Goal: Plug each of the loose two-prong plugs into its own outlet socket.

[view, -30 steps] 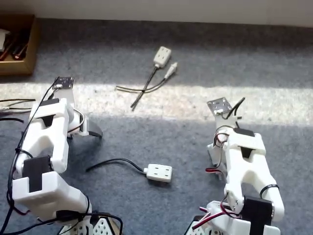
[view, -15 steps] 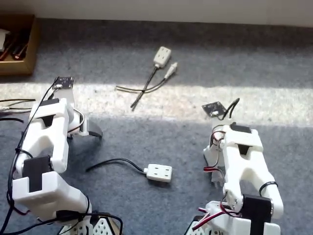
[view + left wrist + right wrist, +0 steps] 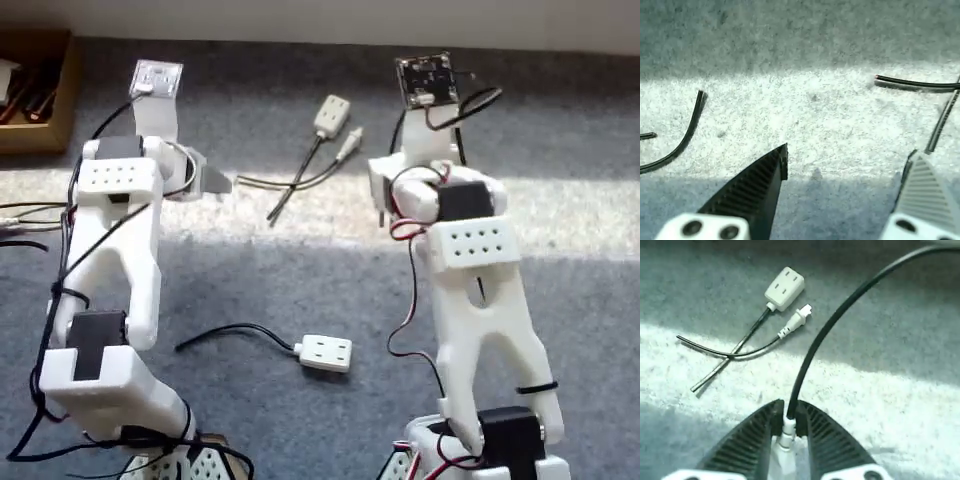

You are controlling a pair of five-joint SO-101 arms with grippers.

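The left arm (image 3: 115,240) and right arm (image 3: 475,270) have stretched forward across the grey carpet (image 3: 560,130) toward the far socket (image 3: 331,115); a near socket (image 3: 326,352) lies between their bases. The left gripper (image 3: 850,152) hovers with fingers released, probably free to steady a socket, whereas the right gripper (image 3: 787,407) has its fingers clenched on a white plug (image 3: 785,436) for carrying; the loose plug (image 3: 349,146) lies just beside the far socket.

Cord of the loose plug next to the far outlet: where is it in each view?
High view: the plug's cord lies upper middle, crossing the outlet's cord on the sunlit strip.
Left wrist view: its free end, on the sunlit strip, near the end of the outlet's cord.
Right wrist view: its whole run, crossing the outlet's cord.
Shared landmark: the sunlit strip.
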